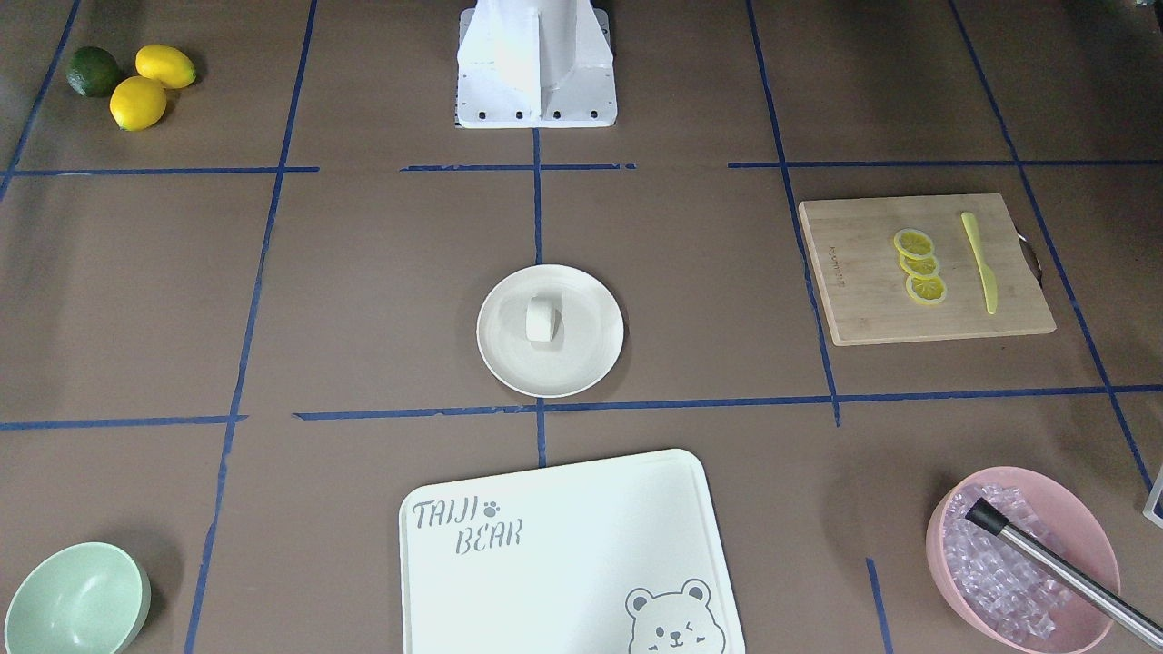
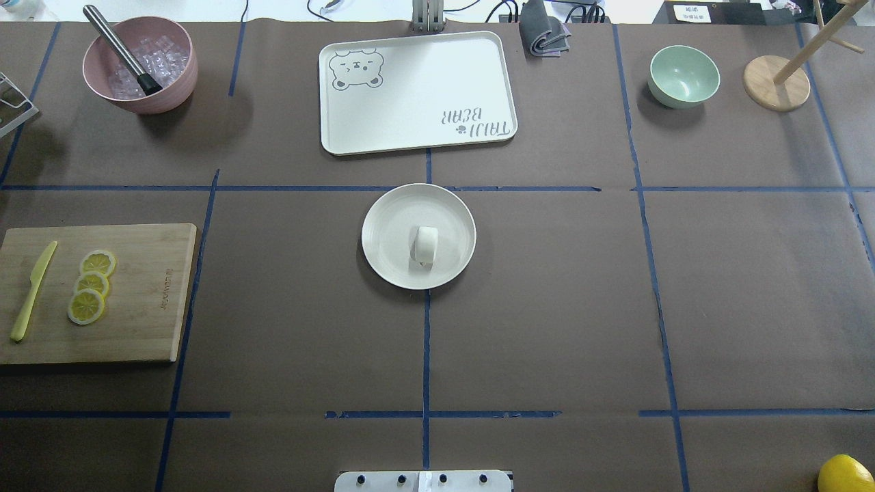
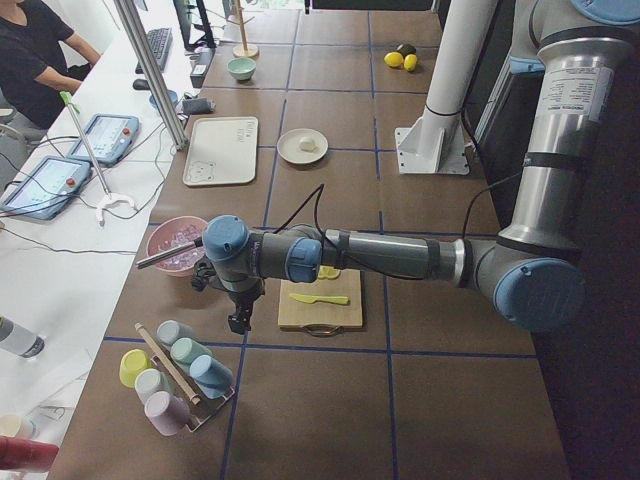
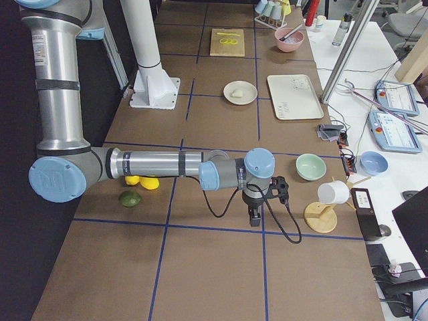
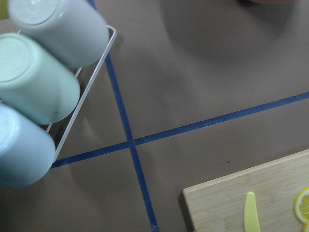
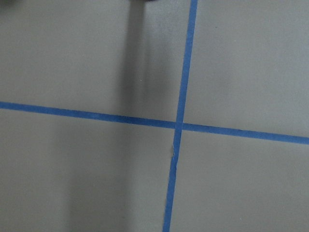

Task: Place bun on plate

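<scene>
The small white bun (image 1: 541,320) (image 2: 426,244) lies on the round cream plate (image 1: 505,365) (image 2: 383,236) at the table's middle, a little off the plate's centre. No gripper is near it. My left gripper (image 3: 238,322) hangs over the table's far left end, beside a rack of cups; it shows only in the exterior left view and I cannot tell whether it is open or shut. My right gripper (image 4: 255,219) hangs low over the table's right end, seen only in the exterior right view, and its state cannot be told either.
A bear-printed white board (image 2: 417,92) lies beyond the plate. A wooden board (image 2: 96,294) carries lemon slices and a yellow knife. A pink bowl (image 2: 140,65) of ice, a green bowl (image 2: 683,75), whole lemons (image 1: 150,86) and a cup rack (image 3: 175,375) stand around the edges.
</scene>
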`<act>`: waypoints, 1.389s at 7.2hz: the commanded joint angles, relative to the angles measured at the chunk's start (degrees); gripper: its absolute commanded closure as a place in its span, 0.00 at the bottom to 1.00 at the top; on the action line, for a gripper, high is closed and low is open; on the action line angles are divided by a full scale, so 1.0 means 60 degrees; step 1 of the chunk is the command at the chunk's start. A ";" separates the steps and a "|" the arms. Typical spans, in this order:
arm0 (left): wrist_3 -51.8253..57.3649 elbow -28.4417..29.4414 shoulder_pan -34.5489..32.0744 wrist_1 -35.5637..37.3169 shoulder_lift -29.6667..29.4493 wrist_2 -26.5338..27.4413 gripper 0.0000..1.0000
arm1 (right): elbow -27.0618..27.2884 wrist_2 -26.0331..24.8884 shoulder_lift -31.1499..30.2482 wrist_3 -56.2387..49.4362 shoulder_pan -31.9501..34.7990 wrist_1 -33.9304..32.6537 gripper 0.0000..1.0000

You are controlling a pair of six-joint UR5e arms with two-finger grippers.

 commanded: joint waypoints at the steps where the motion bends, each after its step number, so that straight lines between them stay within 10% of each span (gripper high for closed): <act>1: -0.0011 -0.0011 -0.0016 0.0510 -0.0017 0.0029 0.00 | 0.0448 -0.0064 0.0029 -0.0888 0.0230 -0.1390 0.00; 10: -0.1432 -0.0875 -0.0031 0.0496 0.0334 0.0000 0.00 | 0.0421 -0.0518 0.0044 -0.0861 0.0187 -0.1395 0.00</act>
